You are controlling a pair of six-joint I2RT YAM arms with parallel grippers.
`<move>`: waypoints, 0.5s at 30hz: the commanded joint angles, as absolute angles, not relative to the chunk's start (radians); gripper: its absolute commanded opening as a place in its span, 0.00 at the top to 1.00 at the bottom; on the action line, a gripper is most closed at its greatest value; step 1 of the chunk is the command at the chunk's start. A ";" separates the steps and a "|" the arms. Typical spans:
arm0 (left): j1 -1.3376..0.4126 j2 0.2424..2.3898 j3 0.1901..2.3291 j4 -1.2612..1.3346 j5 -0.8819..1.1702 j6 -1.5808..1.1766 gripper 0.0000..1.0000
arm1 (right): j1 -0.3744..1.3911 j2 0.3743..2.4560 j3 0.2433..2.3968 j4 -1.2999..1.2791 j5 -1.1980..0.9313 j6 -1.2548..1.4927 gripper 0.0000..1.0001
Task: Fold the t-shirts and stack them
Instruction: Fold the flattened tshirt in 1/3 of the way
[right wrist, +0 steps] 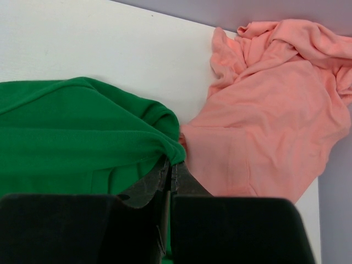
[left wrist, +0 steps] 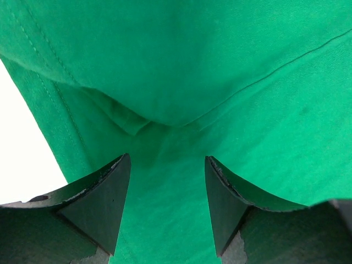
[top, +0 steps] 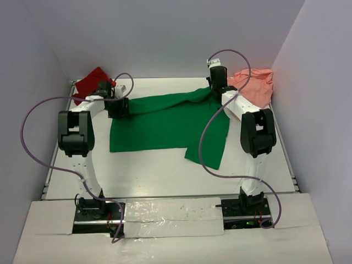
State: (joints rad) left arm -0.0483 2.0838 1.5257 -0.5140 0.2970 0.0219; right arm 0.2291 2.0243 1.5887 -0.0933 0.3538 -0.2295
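The green t-shirt lies beside the pink t-shirt, where your right claw pinches its edge, so close your wide-open, empty left claw on the side farthest from the pink one.

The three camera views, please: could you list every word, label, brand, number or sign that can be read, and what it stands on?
None: no text can be read in any view.
The green t-shirt, dark red t-shirt and salmon pink t-shirt show plain cloth, with no print or tag in sight.
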 commanded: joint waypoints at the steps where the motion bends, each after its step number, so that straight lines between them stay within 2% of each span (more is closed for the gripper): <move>1: -0.038 2.019 1.514 -0.446 0.273 -0.027 0.35 | 0.227 1.968 1.609 -0.080 0.367 -0.232 1.00; 15: -0.034 1.985 1.457 -0.307 0.207 -0.080 0.37 | 0.221 1.962 1.601 -0.081 0.367 -0.236 1.00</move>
State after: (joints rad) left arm -0.0391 2.0335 1.4506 -0.3717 0.2203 -0.0551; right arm 0.2287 2.0243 1.5887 -0.0937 0.3538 -0.2295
